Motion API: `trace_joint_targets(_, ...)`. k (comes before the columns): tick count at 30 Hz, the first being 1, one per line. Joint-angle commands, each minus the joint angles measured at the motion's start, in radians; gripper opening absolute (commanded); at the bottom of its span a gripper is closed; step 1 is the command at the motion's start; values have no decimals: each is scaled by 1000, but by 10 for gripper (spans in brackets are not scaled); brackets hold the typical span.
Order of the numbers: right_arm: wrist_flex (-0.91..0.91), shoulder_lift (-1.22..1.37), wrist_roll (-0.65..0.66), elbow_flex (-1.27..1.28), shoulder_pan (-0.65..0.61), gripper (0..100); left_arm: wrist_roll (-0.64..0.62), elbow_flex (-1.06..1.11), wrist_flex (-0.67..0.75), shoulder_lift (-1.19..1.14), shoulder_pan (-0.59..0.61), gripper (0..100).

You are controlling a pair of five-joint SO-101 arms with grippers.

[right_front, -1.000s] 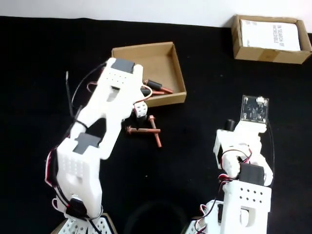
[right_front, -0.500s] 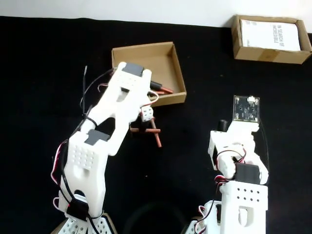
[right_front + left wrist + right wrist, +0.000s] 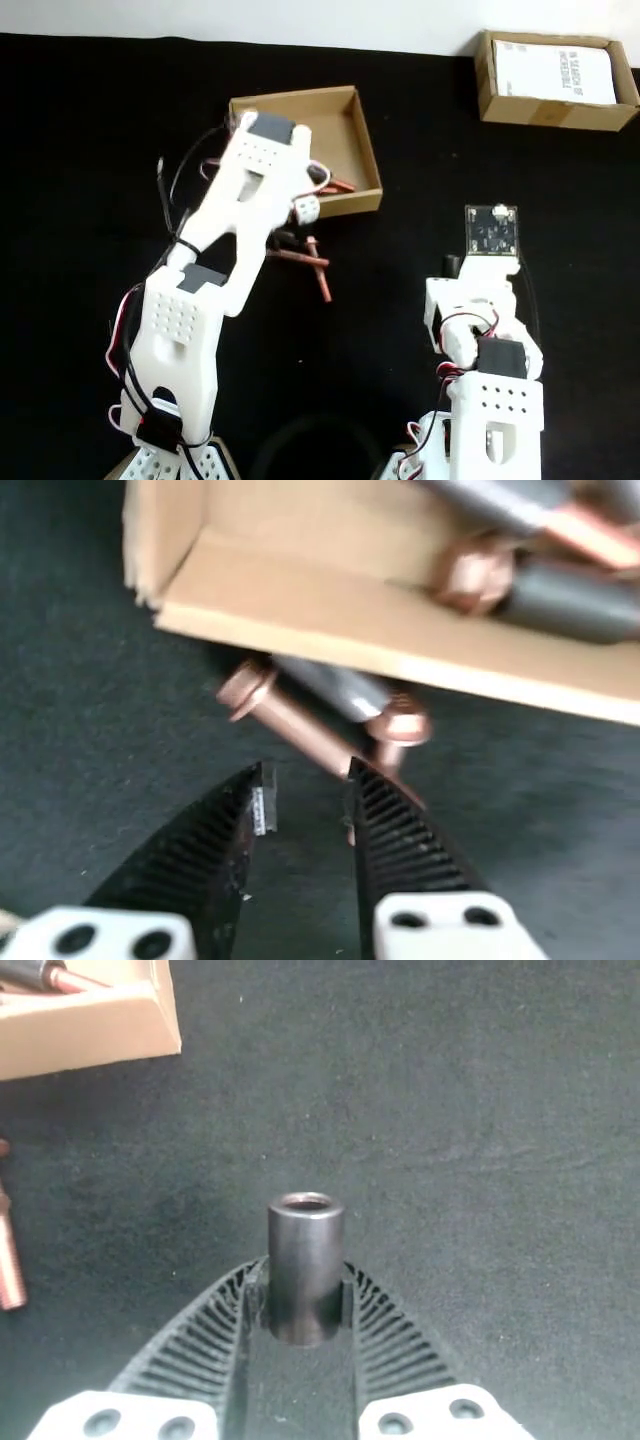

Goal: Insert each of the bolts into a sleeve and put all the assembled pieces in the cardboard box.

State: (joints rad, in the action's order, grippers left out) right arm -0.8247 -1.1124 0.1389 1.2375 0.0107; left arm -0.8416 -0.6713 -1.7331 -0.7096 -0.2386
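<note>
- High view: looking down on the left arm stretched across the black table toward the cardboard box. Noting loose bolts lying just outside its near wall and assembled pieces already resting inside. Placing the right arm well apart from all that, carrying a sleeve.
- Left wrist view: finding the left gripper spread apart and empty, hanging just above a copper bolt lying close beside the box wall.
  - Judging the step in hand as picking up this bolt.
  - Recommending centring the jaws across the shank rather than the head, then lowering straight down.
  - Recommending squeezing near the head end, leaving the threaded tip free for insertion.
  - Minding the neighbouring bolt head close by, which looks likely to roll if nudged.
- Right wrist view: showing the right gripper clamped on the sleeve, with the open bore clearly visible. Suggesting holding it steady and square, probably helping the bolt slide in cleanly.
</note>
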Motion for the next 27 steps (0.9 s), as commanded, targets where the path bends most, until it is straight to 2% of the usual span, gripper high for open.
trace_joint_targets(1, 22, -18, 9, -4, -19, 8, -5, -97, -12, 4, -13, 130)
trace_joint_targets(14, 28, -16, 11, -5, -19, 8, -3, 12, -29, 12, -15, 127)
trace_joint_targets(21, 44, -16, 11, -5, -19, 8, -3, 214, -28, 179, -53, 130)
trace_joint_targets(27, 56, -15, 11, -12, -27, 8, -3, 229, 0, 188, -35, 130)
